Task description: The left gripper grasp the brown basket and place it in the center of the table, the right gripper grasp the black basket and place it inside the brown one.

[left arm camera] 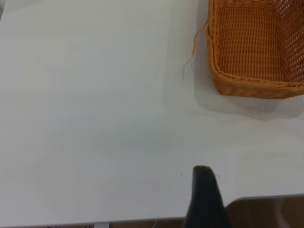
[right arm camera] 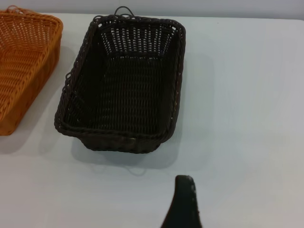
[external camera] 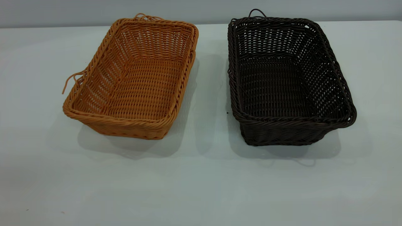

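- A brown basket (external camera: 132,78) and a black basket (external camera: 285,81) sit side by side, apart, on a pale grey table (external camera: 201,188).
- One dark finger of the left gripper (left arm camera: 205,197) and one of the right gripper (right arm camera: 184,204) show; open or closed cannot be told.

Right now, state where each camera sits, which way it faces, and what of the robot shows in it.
Exterior view: above the table's near side, looking down at the brown basket left and the black basket right, standing apart; no arm shows.
Left wrist view: near the table edge, looking across bare tabletop to the brown basket; one dark finger of the left gripper shows.
Right wrist view: facing the black basket's short end; one dark finger of the right gripper shows.
Shared: the right wrist and exterior views both show both baskets.
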You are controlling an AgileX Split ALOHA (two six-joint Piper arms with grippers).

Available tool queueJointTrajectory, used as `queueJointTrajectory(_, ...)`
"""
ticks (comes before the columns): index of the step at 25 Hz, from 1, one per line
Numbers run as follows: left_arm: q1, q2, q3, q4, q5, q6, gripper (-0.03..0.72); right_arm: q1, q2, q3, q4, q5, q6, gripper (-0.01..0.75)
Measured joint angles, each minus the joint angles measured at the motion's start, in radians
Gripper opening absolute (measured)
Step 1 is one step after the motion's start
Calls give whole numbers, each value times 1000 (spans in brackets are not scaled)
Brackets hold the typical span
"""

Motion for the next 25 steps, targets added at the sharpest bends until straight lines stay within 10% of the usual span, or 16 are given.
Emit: queueJointTrajectory(25,0,176,-83,0,-114,-2,467,0,0,0,41,-1,0,544)
